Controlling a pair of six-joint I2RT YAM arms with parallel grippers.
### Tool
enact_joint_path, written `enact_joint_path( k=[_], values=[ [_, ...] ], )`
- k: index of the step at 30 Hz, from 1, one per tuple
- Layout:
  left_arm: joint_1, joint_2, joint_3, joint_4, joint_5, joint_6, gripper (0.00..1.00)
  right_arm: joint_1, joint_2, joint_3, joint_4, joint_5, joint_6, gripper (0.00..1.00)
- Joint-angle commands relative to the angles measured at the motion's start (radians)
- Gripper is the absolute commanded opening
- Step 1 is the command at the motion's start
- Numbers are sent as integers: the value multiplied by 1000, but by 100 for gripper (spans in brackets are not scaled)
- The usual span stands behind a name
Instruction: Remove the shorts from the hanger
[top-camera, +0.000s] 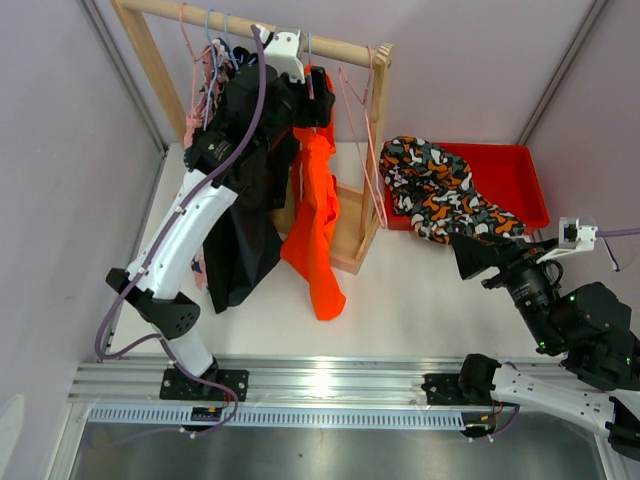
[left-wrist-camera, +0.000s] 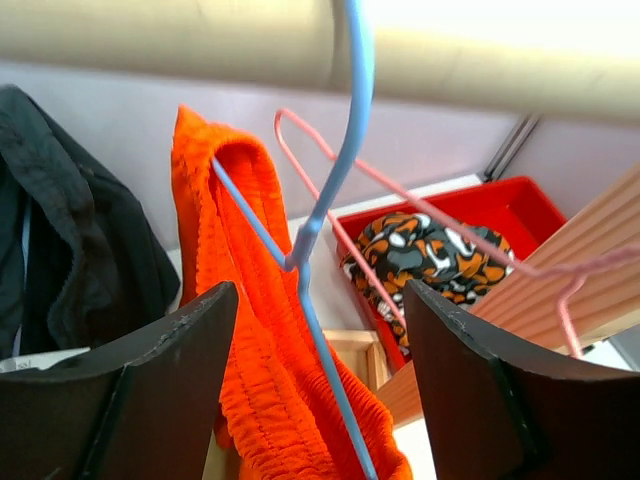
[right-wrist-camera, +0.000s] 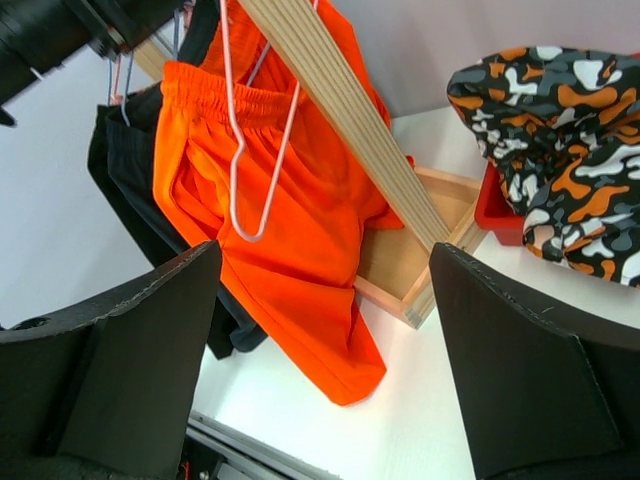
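Observation:
Orange shorts (top-camera: 316, 225) hang by their waistband on a blue hanger (left-wrist-camera: 334, 190) hooked over the wooden rail (top-camera: 260, 33) of the rack. My left gripper (top-camera: 312, 98) is raised just below the rail at the top of the shorts. In the left wrist view it (left-wrist-camera: 320, 300) is open, with the blue hanger's wire and the orange waistband (left-wrist-camera: 250, 340) between the fingers, not pinched. My right gripper (top-camera: 472, 252) is open and empty, raised at the right, facing the orange shorts (right-wrist-camera: 290, 230) from a distance.
Black shorts (top-camera: 245, 225) hang left of the orange ones, under my left arm. An empty pink hanger hangs on the rail. The rack's slanted post (right-wrist-camera: 340, 100) and base frame (top-camera: 350, 245) stand between the arms. A red bin (top-camera: 515, 180) holds camouflage shorts (top-camera: 440, 190).

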Motion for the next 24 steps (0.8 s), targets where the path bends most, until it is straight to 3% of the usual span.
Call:
enact_joint_path(
  k=[1,6,14,19,23,24],
  values=[
    [8,23,76,-19,-1,12,72,1,4,-12,1,5,41,90],
    [8,25,54,-24,1,6,71,-1,-6,-9,-5,17,33,90],
    [10,21,15,-13,-4,-6,59,-2,-28,-14,-39,38,52,90],
    [8,29,17,-13,-6,-15,39,-2,-48,-20,-63,52,64,90],
    [10,29,24,-21,-21,-21,0,-2,-61,-29,-75,54,72,89],
    [8,28,30,-24,-19,-21,0,-2,-62,-35,-75,54,76,89]
  ],
)
